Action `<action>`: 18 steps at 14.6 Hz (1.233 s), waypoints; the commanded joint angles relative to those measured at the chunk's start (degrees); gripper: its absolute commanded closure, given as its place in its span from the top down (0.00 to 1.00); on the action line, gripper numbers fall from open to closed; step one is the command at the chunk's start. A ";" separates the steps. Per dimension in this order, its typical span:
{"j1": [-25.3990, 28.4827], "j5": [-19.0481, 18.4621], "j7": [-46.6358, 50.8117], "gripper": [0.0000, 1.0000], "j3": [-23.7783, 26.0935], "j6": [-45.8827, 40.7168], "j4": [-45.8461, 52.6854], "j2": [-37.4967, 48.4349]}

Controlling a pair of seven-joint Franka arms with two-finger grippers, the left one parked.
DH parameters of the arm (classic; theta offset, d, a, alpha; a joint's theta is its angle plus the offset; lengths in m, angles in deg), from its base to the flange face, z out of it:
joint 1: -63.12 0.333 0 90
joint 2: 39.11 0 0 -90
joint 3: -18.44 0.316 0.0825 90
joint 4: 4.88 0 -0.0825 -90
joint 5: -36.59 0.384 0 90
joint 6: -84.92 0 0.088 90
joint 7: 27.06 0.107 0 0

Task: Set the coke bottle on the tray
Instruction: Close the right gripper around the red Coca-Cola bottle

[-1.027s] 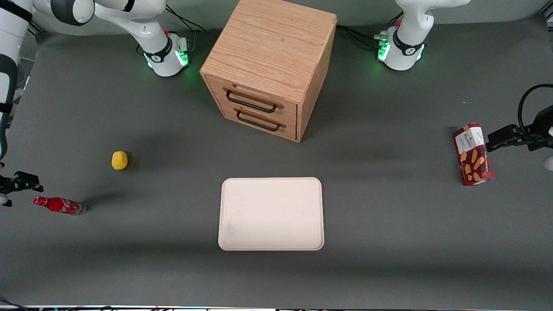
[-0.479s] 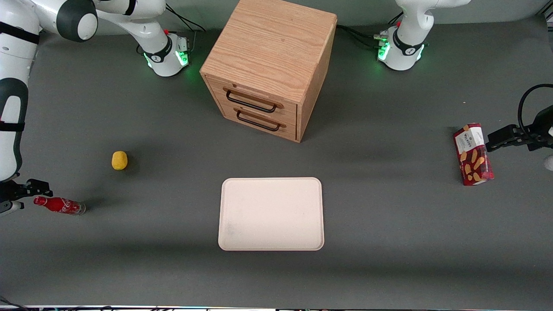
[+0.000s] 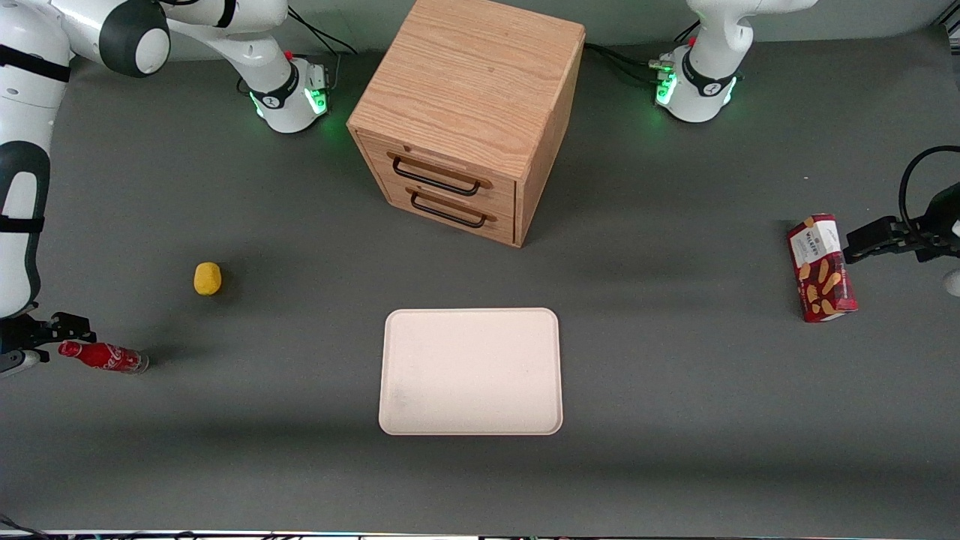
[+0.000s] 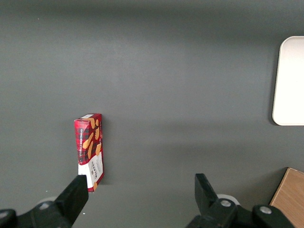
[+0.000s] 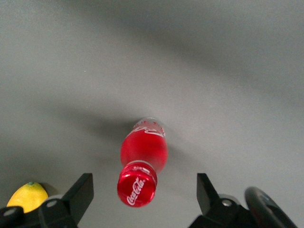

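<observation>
While the left arm hangs out at its own end of the desk (image 3: 300, 465), the end effector (image 3: 26, 337) sits low, right at the cap end of the coke bottle (image 3: 103, 357). The bottle stands upright on the dark grey surface, red cap pointing at the end effector and clear base down on the desk. From the front the dark fingers look just beside the cap, nothing gripped.

The right wrist view makes it clearer: the end effector (image 5: 145, 190) is spread wide, with one finger (image 5: 81, 191) on each side and the coke bottle (image 5: 142, 159) sitting in the gap, cap closest to the camera with the white script logo readable on top. Neither finger touches the bottle, there's plain desk showing on both sides of it.

A lemon (image 3: 208, 278) sits near the end effector, a bit farther from the front camera than the bottle, and it also peeks in at the edge of the wrist view (image 5: 27, 195).

The tray (image 3: 471, 371) is well apart from the end effector, out in the middle of the desk, pale cream-pink and flat. A wooden two-drawer cabinet (image 3: 469, 112) stands farther from the front camera than the tray, drawers shut. A red snack box (image 3: 821, 268) lies way off toward the parked arm's end.
</observation>
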 commanded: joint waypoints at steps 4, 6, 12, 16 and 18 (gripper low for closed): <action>0.07 1.98 -2.09 0.58 -0.49 0.37 0.10 -0.78; 0.07 1.89 -2.09 0.45 -0.49 0.28 0.19 -0.78; 0.42 1.80 -1.83 0.00 -0.49 -0.51 0.63 0.27; 2.09 0.66 1.06 0.00 -0.22 -7.86 4.39 3.26; 2.71 -3.01 6.41 0.00 0.21 -15.07 10.18 4.14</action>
